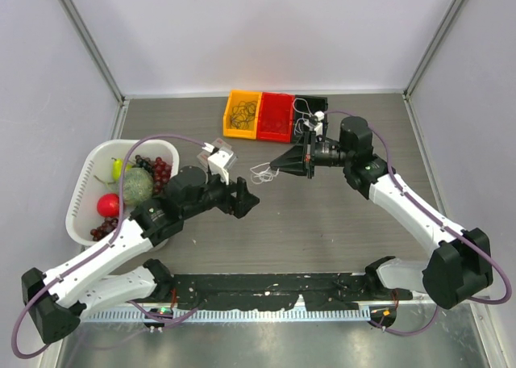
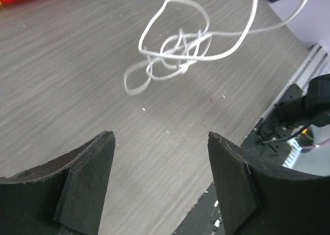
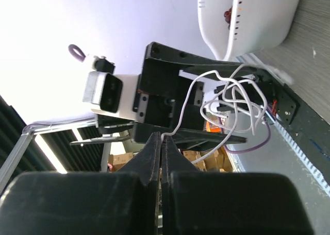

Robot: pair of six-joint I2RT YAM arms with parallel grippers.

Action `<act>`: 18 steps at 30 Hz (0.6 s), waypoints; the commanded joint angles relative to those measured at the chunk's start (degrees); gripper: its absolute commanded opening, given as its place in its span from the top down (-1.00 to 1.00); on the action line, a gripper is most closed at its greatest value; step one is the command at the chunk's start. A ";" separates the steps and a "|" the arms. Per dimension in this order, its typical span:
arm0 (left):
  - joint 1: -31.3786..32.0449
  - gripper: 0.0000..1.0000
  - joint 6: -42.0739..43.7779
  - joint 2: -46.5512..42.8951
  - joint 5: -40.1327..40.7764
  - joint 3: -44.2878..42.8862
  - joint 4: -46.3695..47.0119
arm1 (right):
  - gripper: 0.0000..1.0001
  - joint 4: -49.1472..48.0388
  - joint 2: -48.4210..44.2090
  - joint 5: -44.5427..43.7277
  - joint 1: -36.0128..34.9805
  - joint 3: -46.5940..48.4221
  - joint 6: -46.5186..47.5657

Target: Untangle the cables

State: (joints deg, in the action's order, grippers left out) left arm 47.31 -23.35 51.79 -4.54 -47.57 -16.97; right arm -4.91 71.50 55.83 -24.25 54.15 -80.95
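A white cable, a small loopy tangle, hangs well above the table at its middle. My right gripper is shut on one strand of it; in the right wrist view the strand leaves the closed tips and runs to the tangle. My left gripper is open and empty, just near-left of the tangle. In the left wrist view the tangle hangs beyond the spread fingers. Black cables lie in the orange bin. More white cable lies in the black bin. Red cable lies in the red bin, hard to see against it.
Three bins stand in a row at the back: orange, red, black. A white basket of fruit stands at the left, beside the left arm; it also shows in the right wrist view.
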 commanded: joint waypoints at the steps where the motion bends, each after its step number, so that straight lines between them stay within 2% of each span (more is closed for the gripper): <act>1: 0.33 -0.53 10.86 -0.29 1.81 2.83 12.39 | 0.98 -3.70 -0.93 2.26 -0.10 3.42 -4.57; 5: 0.41 -0.43 12.81 1.03 -0.73 3.19 16.08 | 0.99 -5.37 -1.45 2.61 -0.10 3.50 -6.23; 9: 0.33 -0.23 13.07 2.08 -0.48 3.45 19.34 | 0.98 -8.71 -1.81 2.97 -0.10 3.59 -9.30; 14: 0.33 -0.36 13.42 2.61 -0.12 4.24 22.24 | 0.99 -11.35 -2.07 3.49 -0.10 4.73 -11.42; 18: 0.33 -0.40 13.77 3.76 -1.26 3.72 22.24 | 0.99 -11.44 -2.07 3.67 -0.10 5.53 -11.60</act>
State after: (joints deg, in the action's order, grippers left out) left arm 47.53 -11.22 54.72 -4.75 -43.59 0.56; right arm -12.45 71.48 58.00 -24.25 56.45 -90.85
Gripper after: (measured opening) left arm 0.689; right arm 0.036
